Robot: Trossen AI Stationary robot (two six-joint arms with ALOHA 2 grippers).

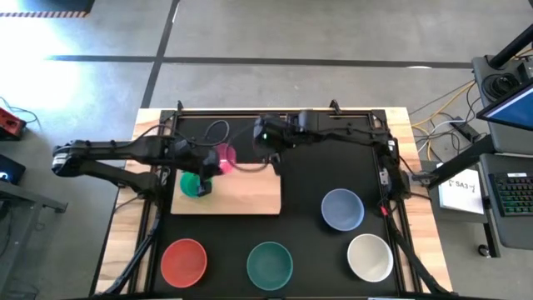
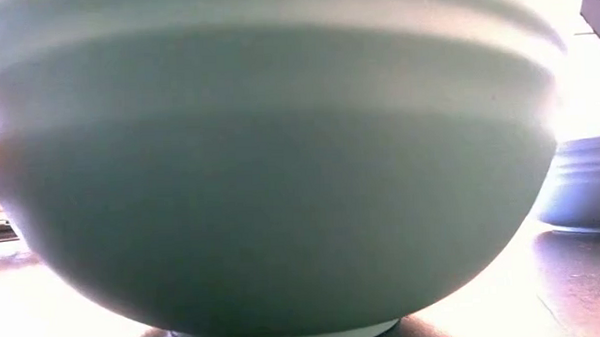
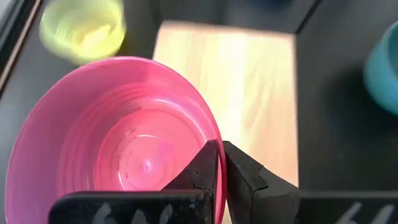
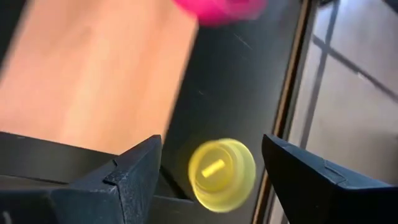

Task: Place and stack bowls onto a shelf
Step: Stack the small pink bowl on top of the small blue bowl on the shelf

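High: my left end effector (image 1: 218,160) holds magenta bowl (image 1: 226,156) over shelf (image 1: 250,193), green bowl (image 1: 193,185) on it. Low: teal bowl (image 2: 270,180) fills frame. Left wrist: fingers (image 3: 239,171) pinching magenta rim. Right wrist: my right end effector (image 4: 211,163) spread above yellow bowl (image 4: 222,174) on table (image 4: 242,81).

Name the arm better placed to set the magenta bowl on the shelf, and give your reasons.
Left. The left gripper is shut on the magenta bowl's rim, over the shelf. The right gripper is open above the yellow bowl, off the board.
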